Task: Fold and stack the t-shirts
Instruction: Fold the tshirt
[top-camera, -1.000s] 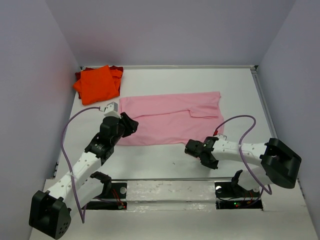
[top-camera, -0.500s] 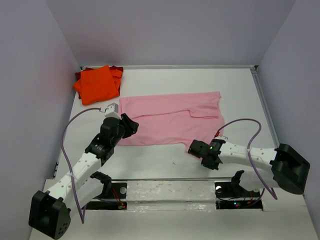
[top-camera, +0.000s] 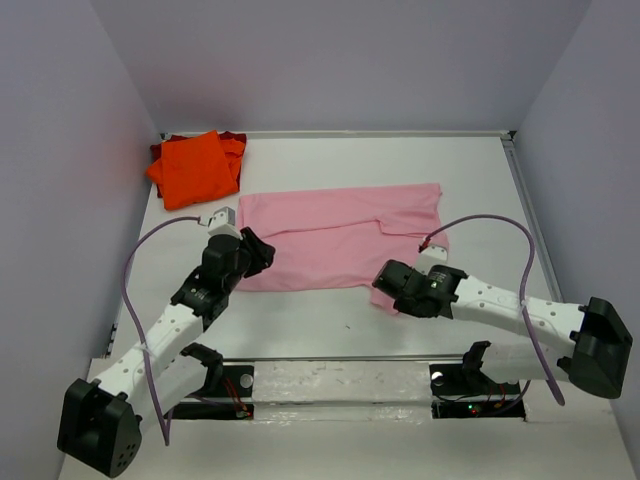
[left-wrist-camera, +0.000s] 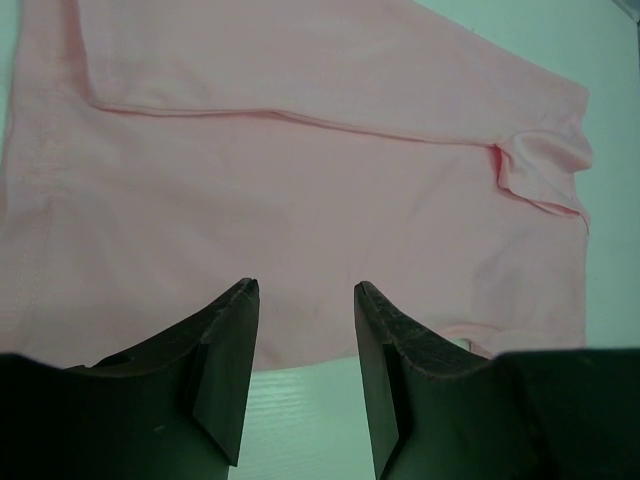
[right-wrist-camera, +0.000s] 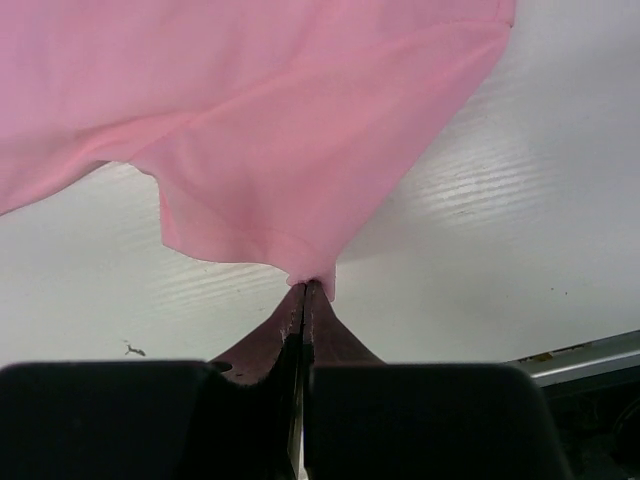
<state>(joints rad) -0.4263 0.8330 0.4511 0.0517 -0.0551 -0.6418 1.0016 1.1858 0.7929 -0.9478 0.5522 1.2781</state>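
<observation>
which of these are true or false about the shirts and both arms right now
1. The right jaws are shut on a near corner of the pink shirt. True.
2. The left jaws grip the pink shirt. False: they are open over its near left edge, clamping nothing.
3. The orange shirt lies on the dark red shirt in the far left corner. True.
4. The pink shirt sits folded on top of that pile. False: it lies spread out on the table.
</observation>
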